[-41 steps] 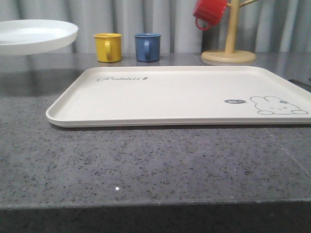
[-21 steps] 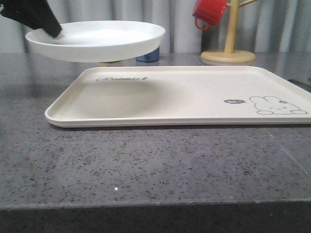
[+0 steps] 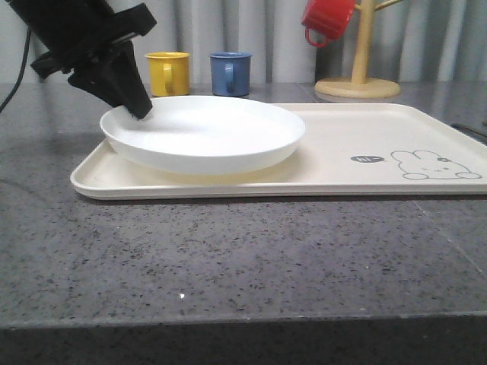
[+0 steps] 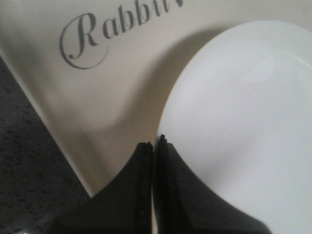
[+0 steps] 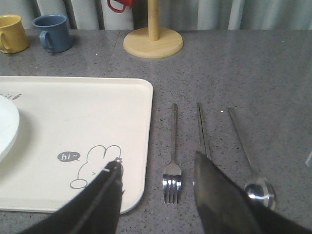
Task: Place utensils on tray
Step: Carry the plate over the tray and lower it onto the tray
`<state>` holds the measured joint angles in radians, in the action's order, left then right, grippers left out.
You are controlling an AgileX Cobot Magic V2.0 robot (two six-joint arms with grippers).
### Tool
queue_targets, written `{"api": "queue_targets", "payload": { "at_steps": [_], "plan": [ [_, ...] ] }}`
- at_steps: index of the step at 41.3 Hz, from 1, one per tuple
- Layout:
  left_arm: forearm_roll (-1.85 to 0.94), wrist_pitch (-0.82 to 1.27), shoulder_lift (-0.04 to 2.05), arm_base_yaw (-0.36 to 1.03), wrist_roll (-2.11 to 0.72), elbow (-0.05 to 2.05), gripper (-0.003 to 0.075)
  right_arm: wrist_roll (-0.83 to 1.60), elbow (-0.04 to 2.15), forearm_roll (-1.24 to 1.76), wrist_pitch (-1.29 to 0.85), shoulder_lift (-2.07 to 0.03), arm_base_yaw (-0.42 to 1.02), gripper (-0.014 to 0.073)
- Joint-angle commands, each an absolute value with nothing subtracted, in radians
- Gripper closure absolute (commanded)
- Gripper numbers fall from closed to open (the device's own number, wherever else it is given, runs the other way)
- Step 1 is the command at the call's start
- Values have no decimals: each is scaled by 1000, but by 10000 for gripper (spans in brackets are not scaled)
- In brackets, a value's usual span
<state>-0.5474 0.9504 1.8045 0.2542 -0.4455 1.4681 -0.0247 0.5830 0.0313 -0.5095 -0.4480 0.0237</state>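
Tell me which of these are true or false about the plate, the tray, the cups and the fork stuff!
1. The left gripper pinches the rim of the white plate. True.
2. The plate is over the rabbit drawing. False: it is at the tray's other end, by the "Rabbit" script; the rabbit is uncovered.
3. The fork, knife and spoon lie on the tray. False: they lie on the grey table beside it.
4. The right gripper is open, holding nothing. True.
5. The red cup stands on the table. False: it hangs on the wooden cup tree.
6. The yellow cup and blue cup stand behind the tray. True.
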Motion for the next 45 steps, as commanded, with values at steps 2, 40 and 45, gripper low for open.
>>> {"api": "queue_targets", "payload": {
  "at_steps": [2, 40, 45],
  "plan": [
    [-563, 899, 1771, 264, -449, 1500, 711, -24, 617, 24, -444, -461, 17, 214],
    [-106, 912, 1410, 502, -298, 1509, 312, -24, 617, 24, -445, -461, 17, 214],
    [99, 912, 1335, 644, -150, 1440, 312, -24, 617, 24, -445, -461, 17, 214]
  ]
}}
